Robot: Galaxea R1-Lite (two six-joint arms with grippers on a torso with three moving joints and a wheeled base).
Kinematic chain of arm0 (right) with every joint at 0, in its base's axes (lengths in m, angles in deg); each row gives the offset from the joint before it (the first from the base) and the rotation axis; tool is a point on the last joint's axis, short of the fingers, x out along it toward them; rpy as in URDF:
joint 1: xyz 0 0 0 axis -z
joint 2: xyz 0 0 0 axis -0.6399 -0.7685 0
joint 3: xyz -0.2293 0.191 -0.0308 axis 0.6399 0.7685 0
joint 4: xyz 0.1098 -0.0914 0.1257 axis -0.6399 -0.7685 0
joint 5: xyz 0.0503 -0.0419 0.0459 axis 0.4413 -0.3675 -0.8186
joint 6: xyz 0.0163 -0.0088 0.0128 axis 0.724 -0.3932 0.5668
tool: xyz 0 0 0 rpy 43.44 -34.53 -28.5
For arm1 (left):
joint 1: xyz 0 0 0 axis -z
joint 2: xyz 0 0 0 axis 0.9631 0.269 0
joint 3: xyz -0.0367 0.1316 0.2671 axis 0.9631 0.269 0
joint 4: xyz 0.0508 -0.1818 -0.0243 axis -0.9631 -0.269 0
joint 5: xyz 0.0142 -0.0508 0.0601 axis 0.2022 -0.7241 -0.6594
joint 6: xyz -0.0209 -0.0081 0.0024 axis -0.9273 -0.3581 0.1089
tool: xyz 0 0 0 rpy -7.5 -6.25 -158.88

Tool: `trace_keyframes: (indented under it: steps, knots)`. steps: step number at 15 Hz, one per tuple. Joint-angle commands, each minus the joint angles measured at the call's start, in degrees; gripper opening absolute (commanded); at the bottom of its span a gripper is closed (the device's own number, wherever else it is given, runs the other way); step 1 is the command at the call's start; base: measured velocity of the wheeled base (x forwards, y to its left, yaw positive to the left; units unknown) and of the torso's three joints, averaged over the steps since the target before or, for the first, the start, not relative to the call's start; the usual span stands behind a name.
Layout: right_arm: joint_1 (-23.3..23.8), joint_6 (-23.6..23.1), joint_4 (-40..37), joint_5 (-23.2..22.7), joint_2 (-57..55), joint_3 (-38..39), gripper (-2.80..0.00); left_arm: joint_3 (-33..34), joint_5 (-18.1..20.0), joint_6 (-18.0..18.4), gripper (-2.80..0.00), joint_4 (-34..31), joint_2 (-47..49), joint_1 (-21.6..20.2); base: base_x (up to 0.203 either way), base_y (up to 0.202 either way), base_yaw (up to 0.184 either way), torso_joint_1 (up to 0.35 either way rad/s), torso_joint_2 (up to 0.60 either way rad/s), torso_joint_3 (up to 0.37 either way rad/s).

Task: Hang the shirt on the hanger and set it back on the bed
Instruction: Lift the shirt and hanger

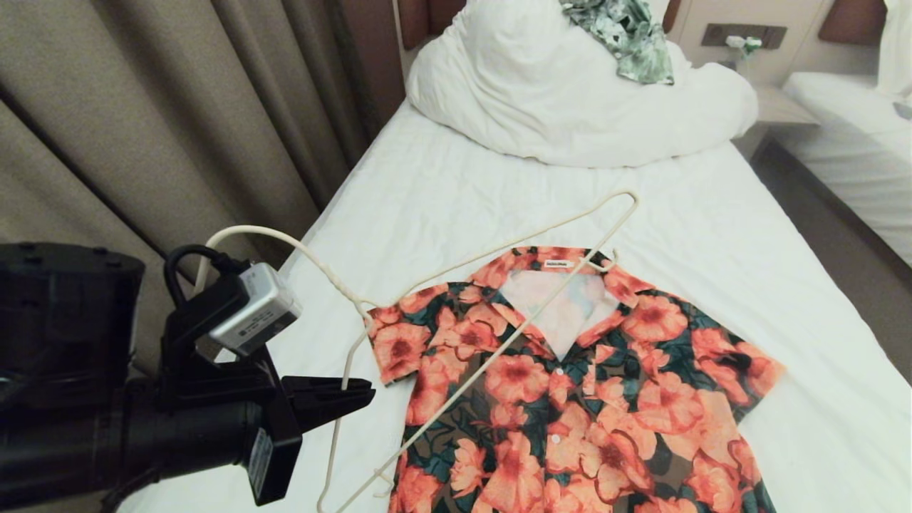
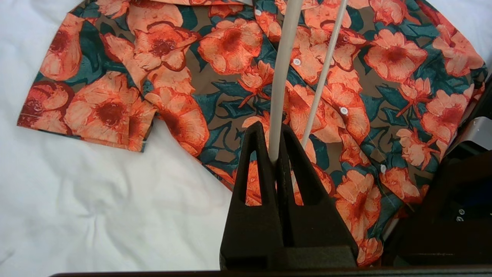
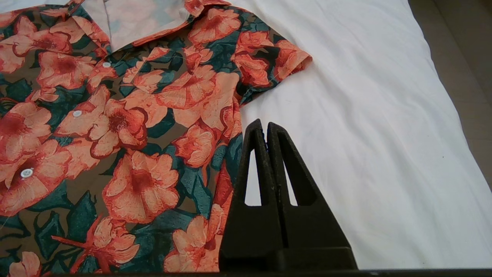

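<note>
Head view shows the bed (image 1: 442, 206) with the shirt (image 1: 570, 385) spread flat on its white sheet. Across the shirt's collar lies the hanger (image 1: 499, 349), its wire pinched by the closed left hand (image 1: 356, 395). Beside the shirt, the right hand (image 3: 265, 129) is closed and empty.

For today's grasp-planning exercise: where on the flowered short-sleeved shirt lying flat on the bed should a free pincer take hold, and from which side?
Probably the open collar of the orange-flowered shirt: its raised edge beside the white neck label offers a pinchable fold, while the body lies flat. Come from above, on the pillow side, clear of the cream wire hanger crossing it.
</note>
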Motion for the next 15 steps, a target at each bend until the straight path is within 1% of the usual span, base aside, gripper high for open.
trace_keyframes:
  steps: [1,6,9,11,12,13,15]
  knots:
    - [0.0,0.0,-0.1,0.0,0.0,0.1,-2.80,0.0,0.0,0.1,-2.80,0.0,0.3,0.0,0.000,0.000,0.000,0.000,0.00,0.000]
    - [0.0,0.0,0.0,0.0,0.0,0.1,-2.80,-0.4,0.0,0.1,-2.80,0.2,1.8,0.5,0.000,0.000,0.000,0.000,0.00,0.000]
    - [0.0,0.2,-0.6,0.8,0.0,-0.3,-2.80,-0.3,-0.2,0.1,-2.80,0.1,2.5,2.5,0.000,0.000,0.000,0.000,0.00,0.000]
    - [0.0,0.2,-3.0,0.8,-1.8,-3.6,-2.80,-0.3,-0.3,0.0,-2.80,0.2,3.2,2.6,0.000,0.000,0.000,0.000,0.00,0.000]
    - [0.0,0.5,-4.3,0.9,-5.0,-6.2,-2.80,-0.3,-0.9,0.0,-2.80,0.9,3.6,2.5,0.000,0.000,0.000,0.000,0.00,0.000]
    - [0.0,1.4,-4.9,0.9,-8.8,-8.8,-2.80,-0.2,-2.3,0.0,-2.80,1.8,4.0,2.6,0.000,0.000,0.000,0.000,0.00,0.000]
    - [0.0,3.3,-5.1,0.9,-16.9,-13.9,-2.80,-0.2,-3.4,0.0,-2.80,2.6,4.0,3.0,0.000,0.000,0.000,0.000,0.00,0.000]
